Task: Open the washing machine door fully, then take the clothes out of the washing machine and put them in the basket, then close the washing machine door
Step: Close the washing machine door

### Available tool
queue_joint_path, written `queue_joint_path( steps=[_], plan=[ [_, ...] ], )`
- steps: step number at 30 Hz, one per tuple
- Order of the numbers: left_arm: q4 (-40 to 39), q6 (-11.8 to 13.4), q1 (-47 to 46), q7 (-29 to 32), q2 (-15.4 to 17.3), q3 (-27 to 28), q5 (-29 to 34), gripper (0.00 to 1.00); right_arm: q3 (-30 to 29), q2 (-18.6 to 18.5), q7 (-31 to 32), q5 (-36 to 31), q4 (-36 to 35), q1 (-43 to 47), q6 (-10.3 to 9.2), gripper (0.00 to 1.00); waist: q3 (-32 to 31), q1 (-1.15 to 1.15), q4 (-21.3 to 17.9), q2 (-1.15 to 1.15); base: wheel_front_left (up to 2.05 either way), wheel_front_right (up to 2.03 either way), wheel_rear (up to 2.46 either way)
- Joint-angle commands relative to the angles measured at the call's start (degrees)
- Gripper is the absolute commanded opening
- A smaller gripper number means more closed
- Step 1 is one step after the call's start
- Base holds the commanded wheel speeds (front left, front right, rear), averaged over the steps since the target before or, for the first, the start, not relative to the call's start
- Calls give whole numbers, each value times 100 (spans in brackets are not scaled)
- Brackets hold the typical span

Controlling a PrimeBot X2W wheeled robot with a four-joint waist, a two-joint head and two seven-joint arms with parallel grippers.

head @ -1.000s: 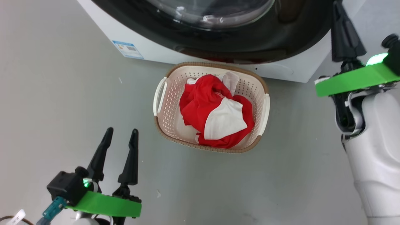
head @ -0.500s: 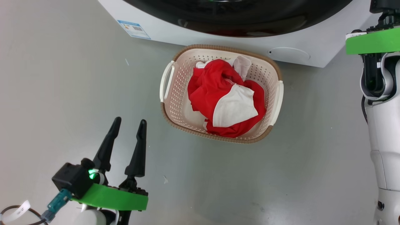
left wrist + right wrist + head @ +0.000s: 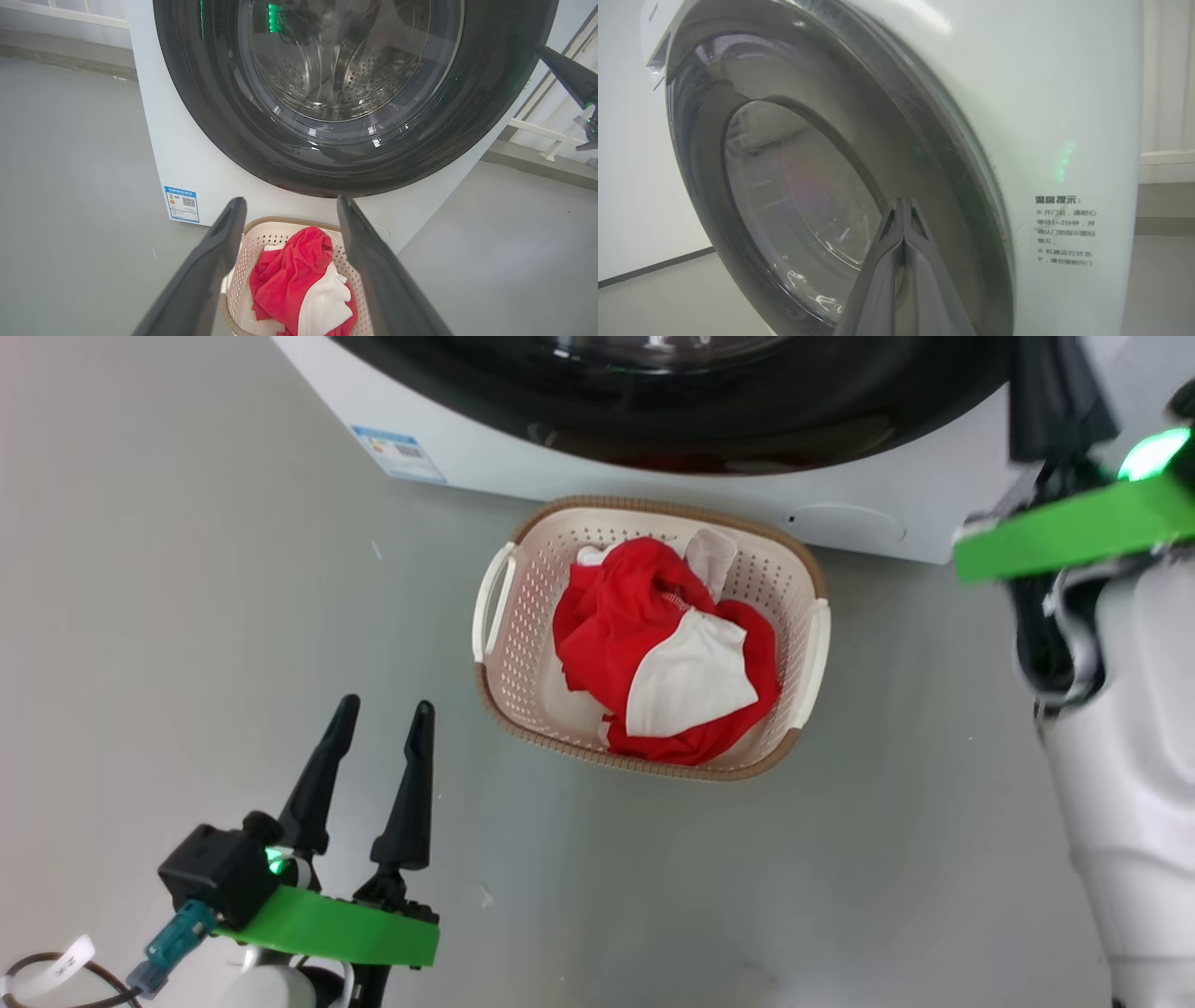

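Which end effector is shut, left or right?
The right end effector: its jaws are pressed together, pointing at the black rim of the washing machine door. The left end effector stands wide open over the floor beside the basket.

A smooth, matt grey floor (image 3: 168,616) spread beneath and ahead of the left gripper (image 3: 385,706), evenly lit, with only soft shadows. A small white scrap (image 3: 484,896) lay on it just right of that gripper, and a pale fleck (image 3: 376,550) lay farther ahead. In the left wrist view, a low grey kerb (image 3: 60,60) ran far ahead on the left under white framing (image 3: 70,11). White rails (image 3: 542,130) stood ahead on the right. Left of the right gripper (image 3: 903,201), a white wall (image 3: 626,163) met the floor at a dark skirting line (image 3: 654,267).
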Motion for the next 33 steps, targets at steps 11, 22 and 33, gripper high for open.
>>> queue_joint_path(
  steps=[11,22,33],
  plan=[
    [175,-30,315,-45,379,348,102,100,478,65,11,45,-185,1382,13,100,-787,0,-477,0,0,0,0],
    [314,-30,641,-45,561,523,143,100,540,86,11,73,-268,2474,13,100,-1328,0,-943,0,0,0,0],
    [338,-30,1016,-45,662,731,201,100,316,136,11,91,-256,3492,13,100,-1764,0,-1365,0,0,0,0]
  ],
)
